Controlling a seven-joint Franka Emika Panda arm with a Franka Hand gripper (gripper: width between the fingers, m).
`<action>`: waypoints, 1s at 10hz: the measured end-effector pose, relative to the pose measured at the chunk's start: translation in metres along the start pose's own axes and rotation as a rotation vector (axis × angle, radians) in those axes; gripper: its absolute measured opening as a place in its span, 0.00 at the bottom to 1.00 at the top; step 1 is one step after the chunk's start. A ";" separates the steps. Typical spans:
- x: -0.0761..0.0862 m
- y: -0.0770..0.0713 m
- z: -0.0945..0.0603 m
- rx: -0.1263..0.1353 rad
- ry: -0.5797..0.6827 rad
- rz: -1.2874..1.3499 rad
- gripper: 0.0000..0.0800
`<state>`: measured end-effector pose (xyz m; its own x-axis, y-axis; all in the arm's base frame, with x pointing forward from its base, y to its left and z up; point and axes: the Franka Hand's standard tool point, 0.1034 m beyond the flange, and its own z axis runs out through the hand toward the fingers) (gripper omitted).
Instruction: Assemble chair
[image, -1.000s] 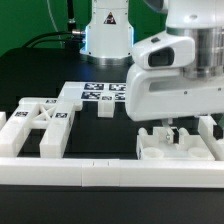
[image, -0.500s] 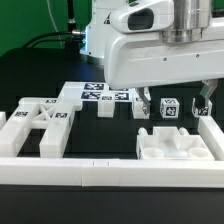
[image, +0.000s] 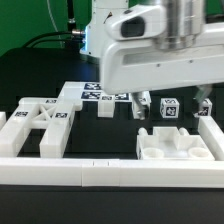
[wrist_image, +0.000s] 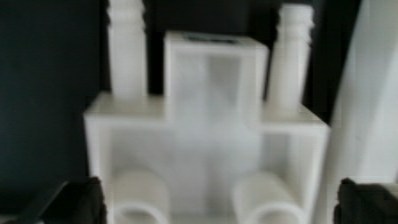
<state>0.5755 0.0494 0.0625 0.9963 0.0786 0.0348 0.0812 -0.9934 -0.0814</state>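
Note:
My gripper (image: 172, 106) hangs open above the white chair slab (image: 175, 144), its black fingertips (image: 142, 106) clear of it. The slab lies flat in the corner of the border rails and shows round sockets on top. In the wrist view the same slab (wrist_image: 205, 140) fills the picture, and the gripper (wrist_image: 221, 203) straddles it with nothing clamped. A square post with a marker tag (image: 167, 110) stands just behind the slab. The X-braced panel (image: 40, 126) lies on the exterior view's left. A small white post (image: 105, 109) rests near the middle.
A long low white rail (image: 110, 172) runs along the front, and a side rail (image: 207, 126) closes the exterior view's right. The marker board (image: 98, 93) lies behind the parts. The arm's white base (image: 105, 35) stands at the back.
The gripper has let go of the slab, opened wide and risen off it. The slab stays in the rail corner.

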 end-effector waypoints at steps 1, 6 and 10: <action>-0.015 0.006 -0.001 -0.006 -0.013 0.008 0.81; -0.036 0.022 0.003 -0.015 -0.044 -0.004 0.81; -0.067 0.014 0.007 -0.012 -0.292 0.117 0.81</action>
<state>0.5104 0.0306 0.0517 0.9649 -0.0168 -0.2620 -0.0326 -0.9979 -0.0560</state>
